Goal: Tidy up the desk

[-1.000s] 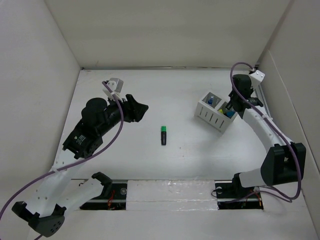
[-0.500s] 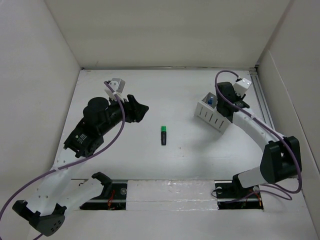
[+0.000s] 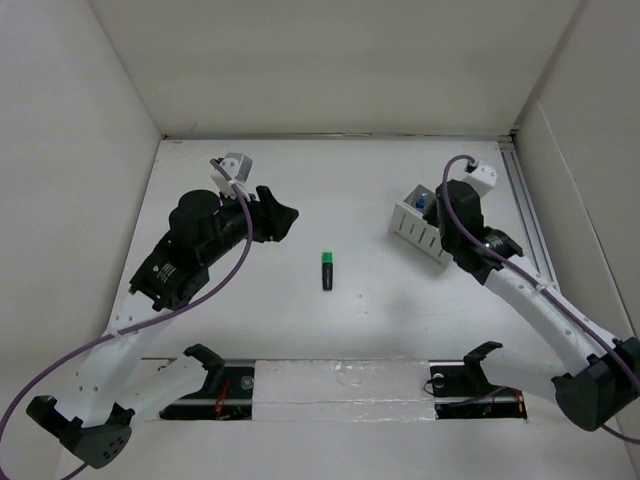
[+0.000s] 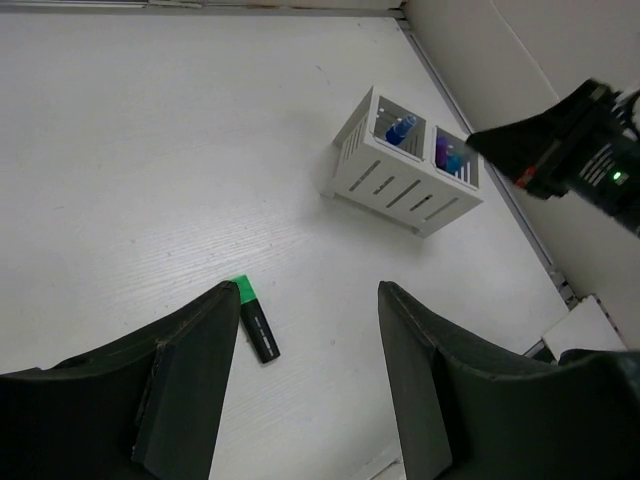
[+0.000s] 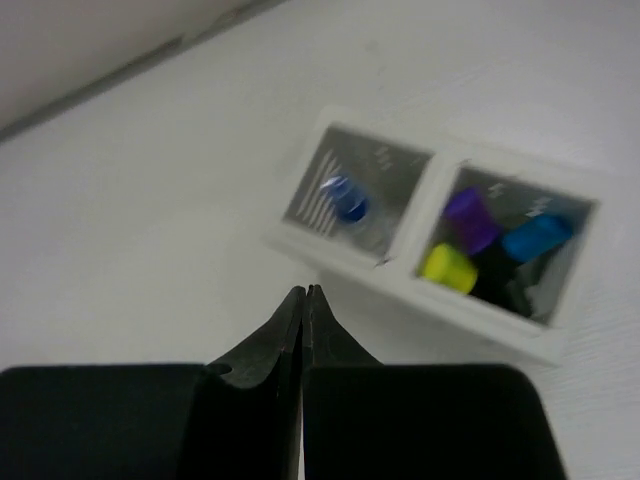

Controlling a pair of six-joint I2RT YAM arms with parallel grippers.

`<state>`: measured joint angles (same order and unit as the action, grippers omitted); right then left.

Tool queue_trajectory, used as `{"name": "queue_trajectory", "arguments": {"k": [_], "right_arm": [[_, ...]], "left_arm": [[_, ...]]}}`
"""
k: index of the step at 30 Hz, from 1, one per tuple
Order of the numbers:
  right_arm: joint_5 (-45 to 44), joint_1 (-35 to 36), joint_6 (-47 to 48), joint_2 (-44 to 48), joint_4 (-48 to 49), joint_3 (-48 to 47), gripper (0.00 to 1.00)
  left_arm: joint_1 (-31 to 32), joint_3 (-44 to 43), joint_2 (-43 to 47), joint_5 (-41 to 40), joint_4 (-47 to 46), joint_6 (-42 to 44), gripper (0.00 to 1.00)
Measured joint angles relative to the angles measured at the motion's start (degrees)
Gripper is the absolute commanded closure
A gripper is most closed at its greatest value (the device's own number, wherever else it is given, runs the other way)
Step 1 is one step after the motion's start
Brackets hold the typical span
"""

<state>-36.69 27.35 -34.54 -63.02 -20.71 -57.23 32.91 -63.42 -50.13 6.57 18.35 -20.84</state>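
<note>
The desk (image 3: 350, 190) is the wide white tabletop. A black marker with a green cap (image 3: 327, 270) lies alone on it near the middle, and also shows in the left wrist view (image 4: 255, 322). My left gripper (image 3: 283, 218) is open and empty, above the desk to the left of the marker; its tips (image 4: 308, 290) frame the marker in the left wrist view. My right gripper (image 3: 455, 215) is shut and empty, hovering over the near right side of the white organiser tray (image 3: 420, 228); its closed tips (image 5: 304, 291) point at the tray's front wall.
The organiser tray (image 5: 350, 255) holds a blue-capped marker (image 5: 345, 198) in one compartment and purple, yellow and blue caps in the other (image 5: 470, 245); it also shows in the left wrist view (image 4: 400, 180). Upright white panels border the desk. A rail (image 3: 522, 200) runs along the right edge.
My right arm has swung from the tray's right end leftward and toward me, its elbow now low at the right. The left arm has barely moved. The marker has not moved.
</note>
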Motion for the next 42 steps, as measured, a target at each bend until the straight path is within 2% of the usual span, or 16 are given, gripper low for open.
{"name": "queue_trajectory", "arguments": {"k": [1,3,4,7,10,13,18,21,22,23,24,25,26,34,39,42], "right_arm": [[2.36,1.9,0.33,-0.17,1.22,0.92,0.99],[8.0,5.68,0.79,-2.38,3.32,2.51,0.87],[10.97,8.22,1.27,-4.92,4.59,2.97,0.71],[17.33,14.8,1.99,-15.67,5.88,1.49,0.42],[21.16,19.26,2.62,-28.65,5.66,-3.02,0.37],[23.43,21.14,2.93,-38.64,4.26,-8.87,0.36],[23.93,21.59,3.23,-48.13,3.26,-16.48,0.37],[23.41,21.81,3.04,-49.53,2.95,-18.21,0.44],[23.17,21.84,2.97,-49.88,2.8,-18.45,0.55],[22.71,21.88,2.86,-50.05,2.71,-18.58,0.71],[22.32,21.9,2.58,-50.18,2.67,-18.67,0.8],[21.92,21.94,2.16,-50.29,2.51,-18.67,0.8],[21.7,21.97,1.95,-50.31,2.54,-18.67,0.91],[21.51,21.94,0.7,-43.8,0.66,-13.57,0.96],[22.05,20.41,0.87,-32.79,-0.31,-13.16,0.98],[22.4,13.14,0.98,-19.87,0.22,-13.2,0.98]], "left_arm": [[0.0,-0.31,-0.07,-0.2,0.15,0.02,0.46],[0.0,-1.09,-0.15,-0.96,0.63,0.17,0.45],[-0.02,-1.62,-0.24,-1.25,0.92,0.24,0.45],[-0.13,-3.78,-0.96,-1.66,1.92,0.48,0.45],[-0.31,-5.62,-1.95,-1.68,2.49,0.81,0.45],[-0.37,-5.7,-1.86,-2.1,3.06,0.9,0.44],[-0.37,-5.7,-0.09,-3.13,4.66,1.33,0.44],[-0.37,-5.73,1.25,-4.2,5.6,1.97,0.44],[-0.37,-5.73,1.57,-4.46,5.86,2.16,0.44],[-0.37,-5.73,2.23,-4.94,6.21,2.47,0.43],[-0.37,-5.73,2.25,-4.96,6.23,2.49,0.43],[-0.37,-5.73,2.47,-5.16,6.29,2.62,0.43],[-0.37,-5.73,2.62,-5.22,6.36,2.75,0.43],[-0.37,-5.73,2.23,-5.35,6.27,3.21,0.43],[-0.39,-5.73,-0.11,-3.78,4.28,3.15,0.44],[-0.39,-5.66,-2.43,-2.21,3.26,2.78,0.43]]}}
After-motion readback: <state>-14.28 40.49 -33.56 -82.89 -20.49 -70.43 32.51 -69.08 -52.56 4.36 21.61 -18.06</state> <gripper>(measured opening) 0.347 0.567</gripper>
